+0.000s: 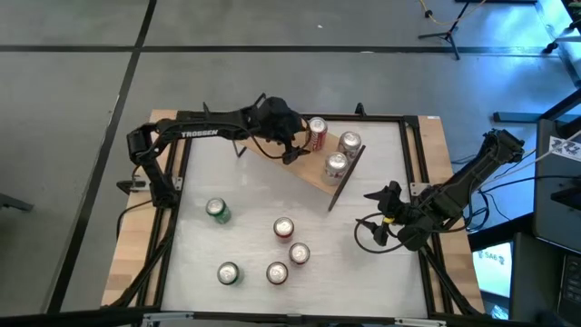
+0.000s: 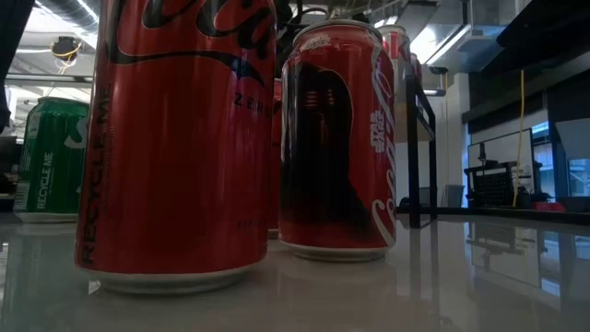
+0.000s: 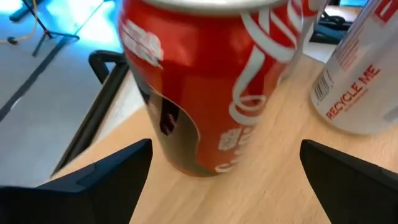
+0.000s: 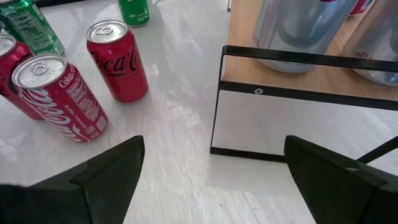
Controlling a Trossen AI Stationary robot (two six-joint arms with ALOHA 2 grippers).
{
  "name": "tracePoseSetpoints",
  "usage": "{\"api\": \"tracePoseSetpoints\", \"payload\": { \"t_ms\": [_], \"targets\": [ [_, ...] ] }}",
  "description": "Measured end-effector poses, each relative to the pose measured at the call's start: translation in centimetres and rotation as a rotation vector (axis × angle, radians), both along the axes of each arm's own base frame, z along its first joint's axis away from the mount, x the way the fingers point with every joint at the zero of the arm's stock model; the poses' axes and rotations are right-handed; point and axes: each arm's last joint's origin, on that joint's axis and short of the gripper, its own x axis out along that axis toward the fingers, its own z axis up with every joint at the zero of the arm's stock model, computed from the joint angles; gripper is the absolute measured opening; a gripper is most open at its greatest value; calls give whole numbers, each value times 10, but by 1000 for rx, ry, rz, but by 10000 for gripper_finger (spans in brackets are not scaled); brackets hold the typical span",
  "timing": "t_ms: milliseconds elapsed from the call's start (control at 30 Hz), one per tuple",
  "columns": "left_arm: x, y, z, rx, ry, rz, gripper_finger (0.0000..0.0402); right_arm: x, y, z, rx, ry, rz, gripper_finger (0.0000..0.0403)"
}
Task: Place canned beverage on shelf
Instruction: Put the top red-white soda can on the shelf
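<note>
The table (image 1: pixel 245 195) carries a white work surface inside a black frame, and the shelf (image 1: pixel 313 173) — a light-wood board on thin black legs — sits angled toward the table's far right part. Three cans stand on the shelf: a red can (image 1: pixel 316 133) at its far end and two silver cans (image 1: pixel 349 143) and (image 1: pixel 336 166) beside it along the board. The left arm (image 1: pixel 204 127) reaches across the far edge of the table, and the left gripper (image 1: pixel 292 143) sits at the shelf's far end, just beside the red can. In the left wrist view its fingers (image 3: pixel 106 180) stand wide apart on either side of the red can (image 3: pixel 211 81), which rests upright on the wood with clear space to each finger — the gripper grips nothing. The right arm (image 1: pixel 454 191) waits at the table's right edge; the right gripper (image 1: pixel 381 195) is spread wide and holds nothing, pointing toward the shelf's near end, whose black leg frame (image 4: pixel 298 106) shows in the right wrist view. Five cans stand loose on the white surface, well apart from the shelf: a green can (image 1: pixel 216 211) to the left, three red cans (image 1: pixel 283 227), (image 1: pixel 299 253), (image 1: pixel 277 272), and another green can (image 1: pixel 227 272) near the front edge.
</note>
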Motion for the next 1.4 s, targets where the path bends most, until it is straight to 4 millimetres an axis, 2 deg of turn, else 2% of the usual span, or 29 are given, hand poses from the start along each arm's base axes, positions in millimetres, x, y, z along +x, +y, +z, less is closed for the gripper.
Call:
{"api": "tracePoseSetpoints", "payload": {
  "t_ms": [300,500,667,867,1400],
  "targets": [
    [6,-2,2,-1,-51,13,396,0,0,0,-30,-2,5,381],
    [16,-5,-12,10,-38,21,396,0,0,0,-31,0,6,381],
    [23,-3,-12,51,-86,53,396,0,0,0,-32,1,6,381],
    [25,-1,-10,75,-118,78,396,0,0,0,-38,2,10,381],
    [33,3,-20,70,-145,98,396,0,0,0,-48,5,19,381]
  ]
}}
